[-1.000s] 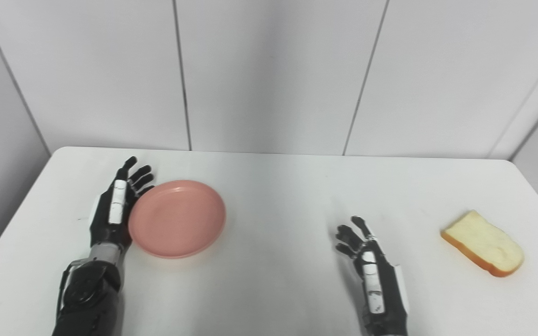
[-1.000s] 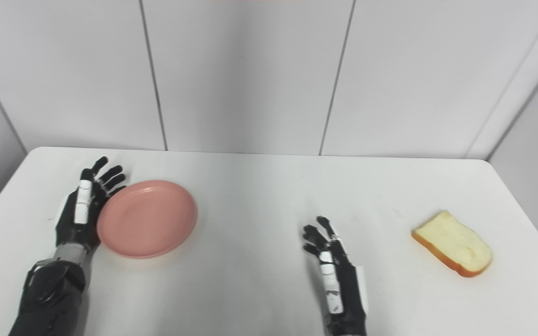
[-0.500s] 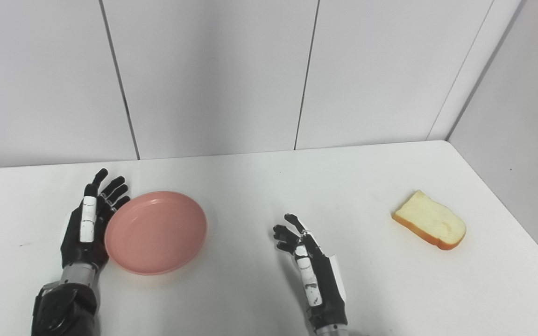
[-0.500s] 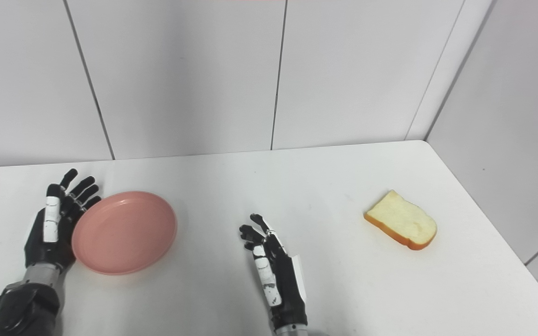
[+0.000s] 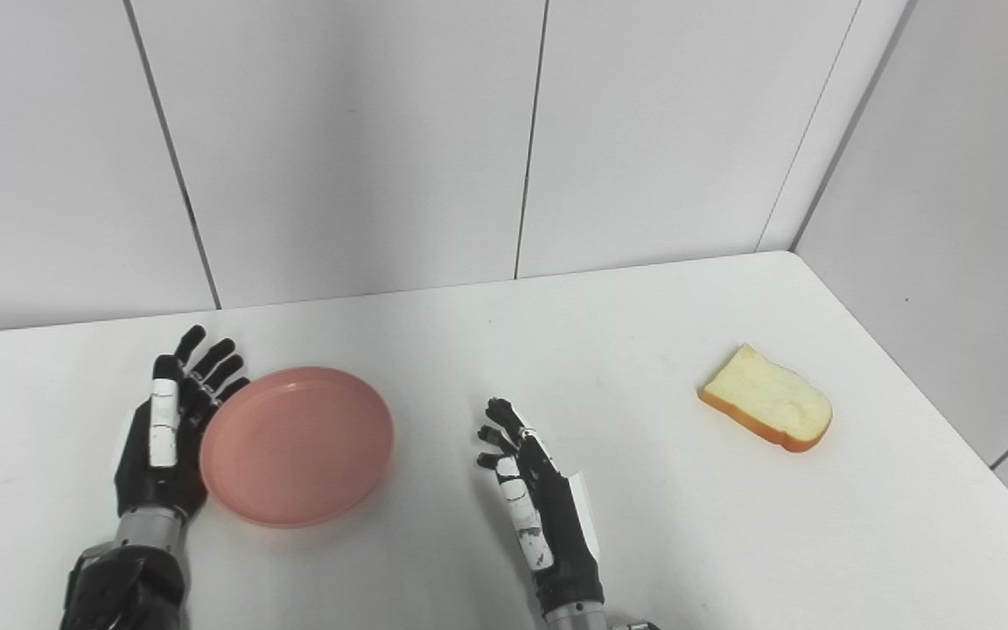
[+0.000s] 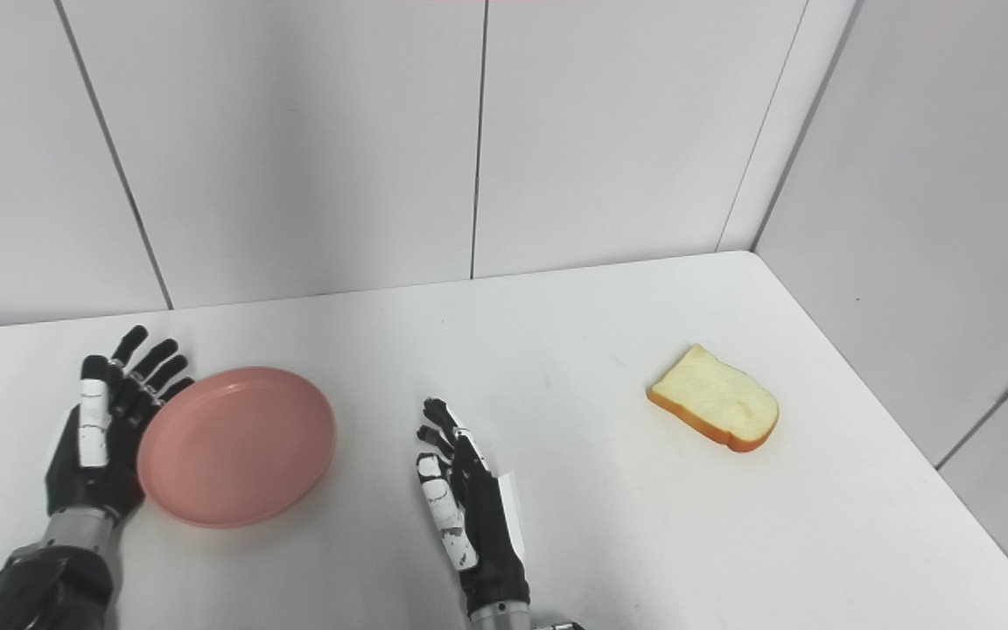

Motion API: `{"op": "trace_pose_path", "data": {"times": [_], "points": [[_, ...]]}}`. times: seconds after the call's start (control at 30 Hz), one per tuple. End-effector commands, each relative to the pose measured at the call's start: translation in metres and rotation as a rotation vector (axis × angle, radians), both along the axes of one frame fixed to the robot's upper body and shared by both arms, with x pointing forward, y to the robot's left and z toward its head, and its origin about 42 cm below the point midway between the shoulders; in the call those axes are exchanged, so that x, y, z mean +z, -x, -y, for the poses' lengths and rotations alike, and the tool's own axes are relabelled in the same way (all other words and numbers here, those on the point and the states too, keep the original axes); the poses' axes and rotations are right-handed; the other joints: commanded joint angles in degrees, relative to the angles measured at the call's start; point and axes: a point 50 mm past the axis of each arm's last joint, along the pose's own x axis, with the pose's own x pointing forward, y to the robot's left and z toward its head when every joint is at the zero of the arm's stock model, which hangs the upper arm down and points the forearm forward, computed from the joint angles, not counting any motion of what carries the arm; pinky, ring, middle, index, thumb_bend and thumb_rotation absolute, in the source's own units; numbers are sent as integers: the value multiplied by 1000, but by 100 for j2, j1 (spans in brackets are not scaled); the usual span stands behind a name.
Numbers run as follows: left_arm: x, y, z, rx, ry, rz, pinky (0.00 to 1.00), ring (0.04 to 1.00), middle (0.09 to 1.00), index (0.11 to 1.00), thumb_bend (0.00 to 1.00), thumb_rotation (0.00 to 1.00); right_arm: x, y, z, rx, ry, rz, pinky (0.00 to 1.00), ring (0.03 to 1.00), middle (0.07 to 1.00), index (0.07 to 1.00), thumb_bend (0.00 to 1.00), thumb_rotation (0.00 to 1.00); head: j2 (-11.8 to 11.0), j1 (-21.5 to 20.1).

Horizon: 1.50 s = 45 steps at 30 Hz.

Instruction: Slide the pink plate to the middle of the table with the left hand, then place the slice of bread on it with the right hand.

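— The camera has swung right; the left hand has slid the plate right.
— Progress?
— Little: left hand [image 5: 164,437], spread, touches pink plate [image 5: 297,445] lower left; right hand [image 5: 539,512] spread, empty; bread [image 5: 766,409] right.

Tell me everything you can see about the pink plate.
The pink plate is round and shallow with a low raised rim, plain and matte like plastic, and has nothing on it. It lies flat on the white table, left of centre. The open left hand stands against its left edge; the right hand is apart from it.
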Motion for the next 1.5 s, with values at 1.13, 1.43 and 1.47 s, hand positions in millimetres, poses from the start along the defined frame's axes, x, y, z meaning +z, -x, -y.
{"op": "trace_pose_path", "data": {"times": [1.13,1.43,1.47], "points": [[-17,10,22,-68,-23,-53,828,874,855,924,801,847,121,-8,149,-340,822,88,1000,1000,1000,1000,997,742,-187,-113],[-22,13,27,-72,-20,-63,811,860,846,908,823,829,142,-16,198,-401,1095,-95,1000,989,989,974,1000,727,-240,-57],[-22,12,27,-72,-20,-62,806,858,845,909,831,825,145,-18,202,-415,1132,-120,1000,997,990,962,1000,747,-247,-55]]}}
